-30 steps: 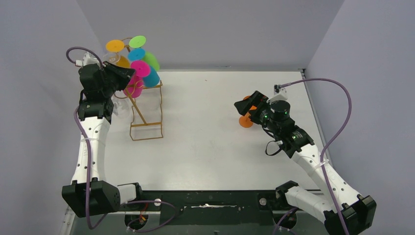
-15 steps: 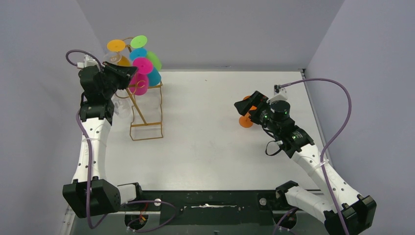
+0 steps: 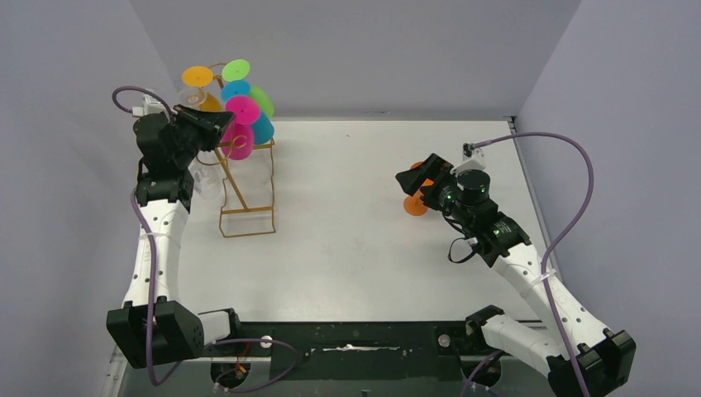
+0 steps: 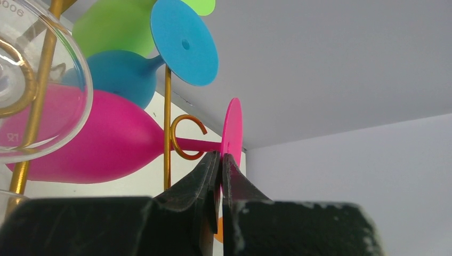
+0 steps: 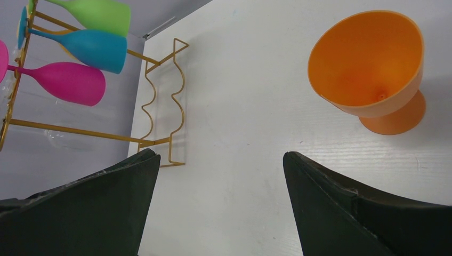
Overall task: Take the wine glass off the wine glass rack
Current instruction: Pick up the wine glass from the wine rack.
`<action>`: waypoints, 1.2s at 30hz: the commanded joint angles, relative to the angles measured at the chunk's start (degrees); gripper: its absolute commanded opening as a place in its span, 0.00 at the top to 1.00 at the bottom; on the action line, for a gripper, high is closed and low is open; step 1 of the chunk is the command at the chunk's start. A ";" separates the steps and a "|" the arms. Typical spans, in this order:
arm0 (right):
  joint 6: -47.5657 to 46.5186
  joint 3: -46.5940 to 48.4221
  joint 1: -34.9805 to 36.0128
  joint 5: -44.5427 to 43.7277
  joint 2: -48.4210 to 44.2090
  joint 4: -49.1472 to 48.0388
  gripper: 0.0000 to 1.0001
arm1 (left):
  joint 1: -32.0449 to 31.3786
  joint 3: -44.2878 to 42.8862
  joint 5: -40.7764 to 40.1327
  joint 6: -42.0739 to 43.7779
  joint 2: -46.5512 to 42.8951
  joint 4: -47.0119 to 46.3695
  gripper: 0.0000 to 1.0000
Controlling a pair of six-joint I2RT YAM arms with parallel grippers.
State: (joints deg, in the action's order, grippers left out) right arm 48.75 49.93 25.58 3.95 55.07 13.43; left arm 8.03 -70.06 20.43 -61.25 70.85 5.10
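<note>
Left arm (image 3: 155,240) runs up the left side of the top view, wrist bent to the right, toward the rack. Left gripper (image 4: 220,156) is pinched tight on the rim of the foot disc of the pink wine glass (image 4: 90,154). That glass lies sideways on the rack (image 4: 167,101), stem through a curled hook (image 4: 189,116).

Right arm (image 3: 529,271) reaches from lower right to mid-right. Right gripper (image 5: 221,157) is spread wide with nothing between the fingers, over the table (image 3: 355,248) near an orange glass (image 5: 368,64) standing there.

In the top view the right gripper hides most of that glass, and the left gripper covers part of the pink bowl. A clear glass (image 4: 48,80) is cut off at the upper left of the left wrist view.

Count on the rack: four coloured glasses, namely orange-footed glass (image 3: 197,77), green glass (image 3: 236,69), blue glass (image 3: 234,89) and the pink one. One orange on the table. Number of clear ones can't be told.
</note>
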 commanded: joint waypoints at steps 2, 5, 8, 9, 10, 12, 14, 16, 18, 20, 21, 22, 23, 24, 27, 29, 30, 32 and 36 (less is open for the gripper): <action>0.29 1.81 0.35 -0.30 -0.93 -2.12 0.11 | -0.03 -0.33 1.65 0.43 -1.01 -4.02 1.00; 0.55 1.57 0.35 -0.12 -0.80 -2.58 0.11 | -0.03 0.35 1.60 0.17 -1.15 -4.82 1.00; 0.64 1.77 0.35 0.44 -0.39 -2.74 0.10 | 0.01 0.33 0.83 0.17 -1.09 -4.84 1.00; 0.64 1.87 0.37 0.47 -0.35 -2.71 0.11 | 0.09 0.21 0.83 0.24 -0.96 -4.84 1.00; 0.60 1.94 0.35 0.47 -0.38 -2.59 0.11 | 0.43 0.00 1.22 0.21 -0.74 -4.69 1.00; 0.41 2.01 0.35 0.31 -0.53 -2.46 0.11 | 1.47 -0.60 1.90 -0.19 -0.12 -4.15 1.00; 0.34 1.93 0.40 0.01 -0.85 -2.19 0.10 | 1.93 -0.77 2.22 -0.48 0.08 -4.00 1.00; 0.21 1.71 0.35 -0.14 -1.22 -2.25 0.11 | 1.96 -0.77 2.25 -0.45 -0.16 -4.13 1.00; 0.25 1.60 0.34 -0.32 -1.45 -2.34 0.11 | 1.91 -0.82 2.54 -0.32 -0.34 -3.96 1.00; 0.25 1.49 0.42 -0.39 -1.50 -2.52 0.11 | 1.99 -0.95 3.08 -0.08 -0.27 -3.45 1.00; 0.33 1.46 0.39 -0.28 -1.47 -2.60 0.11 | 1.94 -0.91 3.64 -0.14 -0.34 -3.67 1.00; 0.42 1.48 0.35 -0.21 -1.39 -2.62 0.11 | 1.97 -0.86 4.35 -0.29 -0.36 -3.96 1.00; 0.46 1.48 0.36 -0.11 -1.26 -2.62 0.10 | 1.96 -0.80 5.24 -0.43 -0.36 -4.31 1.00; 0.49 1.48 0.36 0.00 -1.19 -2.61 0.11 | 1.95 -0.81 5.99 -0.44 -0.28 -4.47 1.00; 0.64 1.56 0.39 0.11 -1.23 -2.36 0.11 | 2.10 -1.96 10.61 1.76 0.28 -3.17 1.00; 0.64 1.72 0.37 0.14 -1.58 -1.91 0.11 | 2.16 -4.39 12.87 4.50 1.39 -0.03 1.00; 0.64 1.64 0.35 0.06 -1.81 -1.82 0.10 | 2.16 -4.71 14.05 5.01 1.80 0.41 1.00; 0.85 1.34 0.38 -0.32 -2.43 -2.01 0.11 | 2.16 -4.23 16.62 4.76 2.45 -0.25 1.00; 1.16 1.13 0.39 -0.27 -2.76 -2.31 0.10 | 2.16 -3.35 16.00 4.48 1.99 -0.61 1.00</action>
State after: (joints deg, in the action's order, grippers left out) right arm 49.17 49.93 25.58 4.10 54.15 13.63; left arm 10.31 -71.64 30.72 -57.89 73.32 5.15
